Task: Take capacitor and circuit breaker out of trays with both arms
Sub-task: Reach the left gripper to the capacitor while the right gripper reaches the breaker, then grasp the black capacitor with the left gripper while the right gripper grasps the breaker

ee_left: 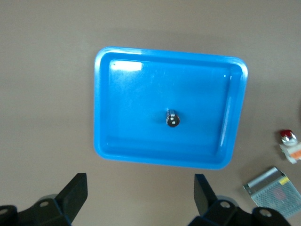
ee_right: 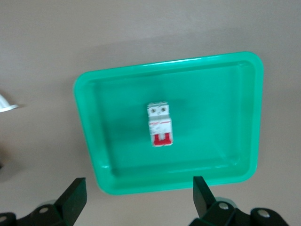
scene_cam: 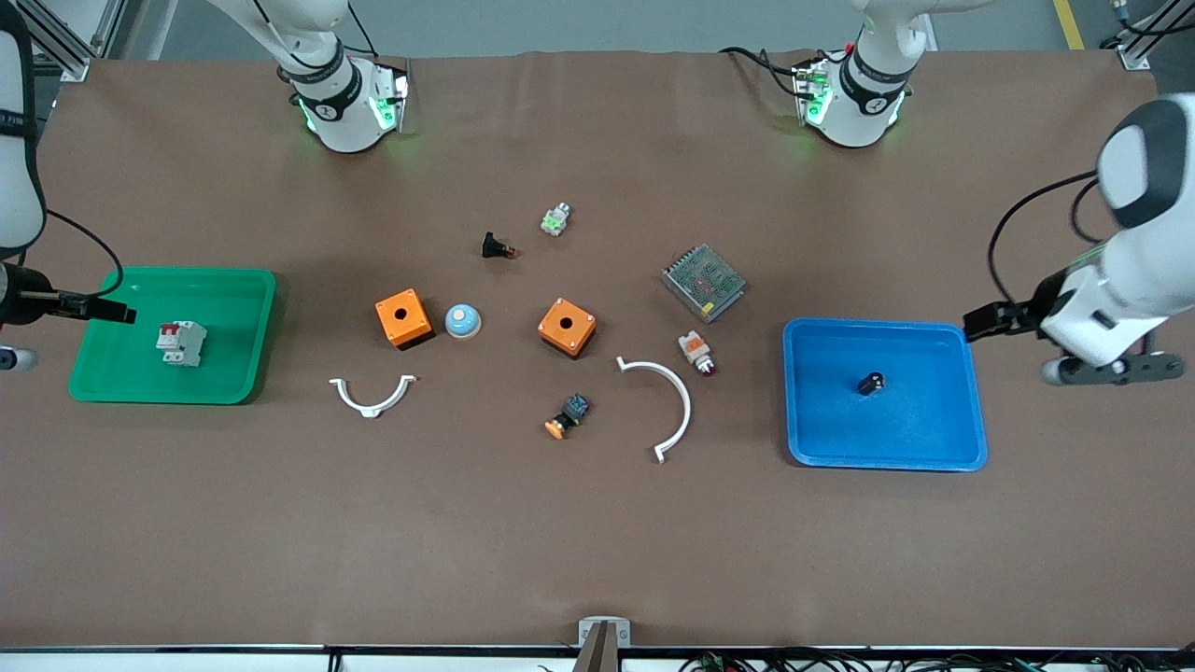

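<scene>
In green tray [scene_cam: 233,308]: breaker [scene_cam: 181,343] | blue tray [scene_cam: 934,439]: capacitor [scene_cam: 871,383] | both hands released, empty

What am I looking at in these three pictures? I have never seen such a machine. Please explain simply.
Two robot arms work at a brown table. The front view looks down from across the table; the other two come from cameras on each wrist. The left gripper is open over the table beside the blue tray, where the capacitor lies. The right gripper is open beside the green tray, which holds the breaker. Neither gripper holds anything. Between the trays lie loose parts, such as two orange boxes and white curved pieces.
</scene>
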